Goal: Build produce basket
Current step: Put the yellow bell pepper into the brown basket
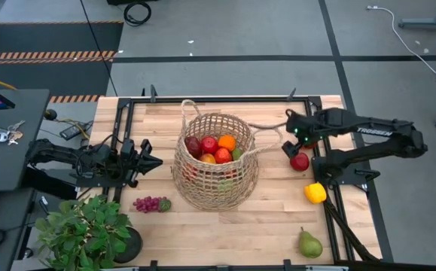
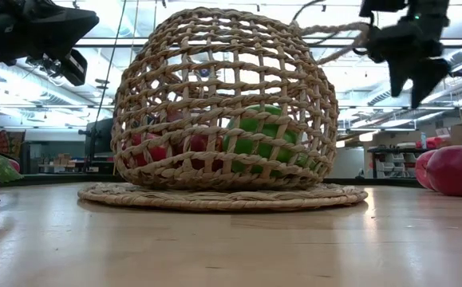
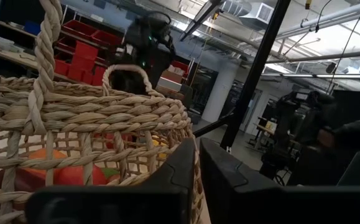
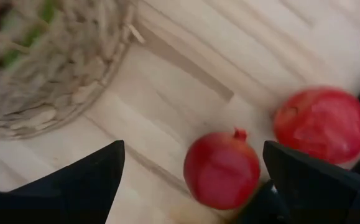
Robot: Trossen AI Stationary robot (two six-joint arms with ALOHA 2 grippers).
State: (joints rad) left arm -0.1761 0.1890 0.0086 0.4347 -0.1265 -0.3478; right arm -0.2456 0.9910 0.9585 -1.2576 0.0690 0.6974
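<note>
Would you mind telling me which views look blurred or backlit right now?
Right wrist view: the basket is smeared, and the red fruit between the open right gripper fingers is soft. Low view: bright ceiling lights backlight the weave. High view: evenly lit, sharp.

One word can be read: "TROSSEN", in pale capitals along the right arm point(image 1: 374, 132), at about three o'clock of the high view. Nothing else is legible on the produce, the bins or the room's fittings.
</note>
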